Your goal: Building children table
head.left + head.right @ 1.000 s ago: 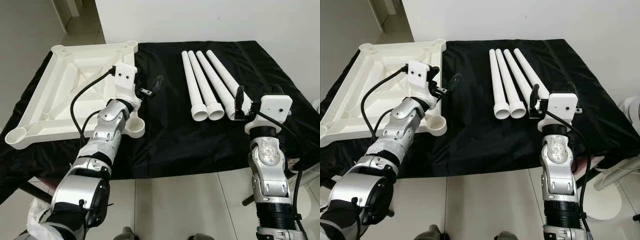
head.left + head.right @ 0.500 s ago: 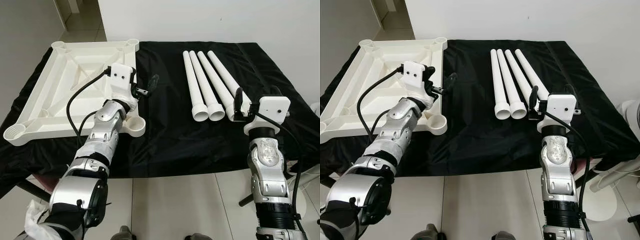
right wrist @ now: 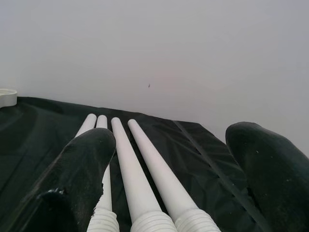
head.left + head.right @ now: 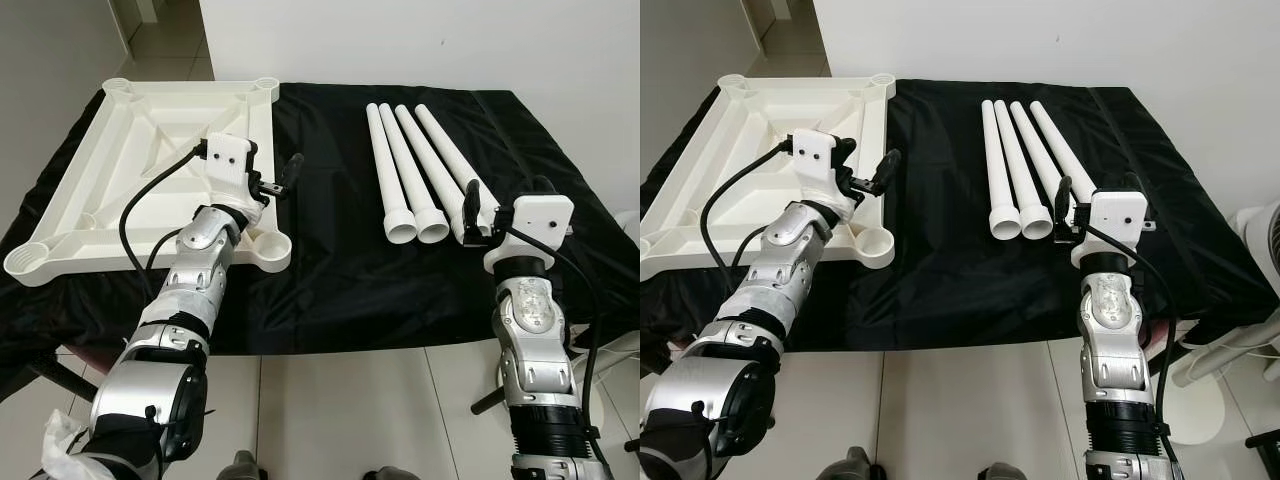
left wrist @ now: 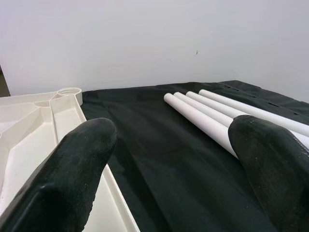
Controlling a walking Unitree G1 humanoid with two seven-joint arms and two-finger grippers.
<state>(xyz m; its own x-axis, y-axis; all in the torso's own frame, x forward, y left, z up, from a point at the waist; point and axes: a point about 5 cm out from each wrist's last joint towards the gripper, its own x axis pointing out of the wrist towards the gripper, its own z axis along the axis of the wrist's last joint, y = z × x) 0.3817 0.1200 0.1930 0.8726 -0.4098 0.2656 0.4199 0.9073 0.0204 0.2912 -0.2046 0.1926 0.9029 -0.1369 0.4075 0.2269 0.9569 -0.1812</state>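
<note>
Tabletop point(image 4: 90, 190) first: the white moulded slab lies upside down on the black cloth point(image 4: 330, 270), ribs and corner sockets facing up, which is how it has to sit if legs are to be pushed in from above. One round socket point(image 4: 268, 252) at its near corner pokes out toward the robot, empty and waiting.

Beside the tabletop, across a bare strip of cloth, four white legs point(image 4: 405, 165) lie side by side in a neat row, their ribbed ends pointing toward the robot so each can be taken by the thick end.

Now the left gripper point(image 4: 868, 178) hangs over the tabletop's inner edge, just past that near socket, fingers point(image 5: 72, 169) spread wide and holding nothing. From its wrist camera you look between them at the rim of the tabletop on one side and the legs on the other, so it seems set to steady the slab or to cross over; hard to say which.

Farther from the tabletop, the right gripper point(image 4: 492, 205) sits at the near ends of the legs, fingers point(image 3: 82, 169) parted and empty. The outermost legs lie between them in its wrist view, though whether a finger actually touches one is not clear. My read: a grab on a leg comes first, then the carry back to a socket.
</note>
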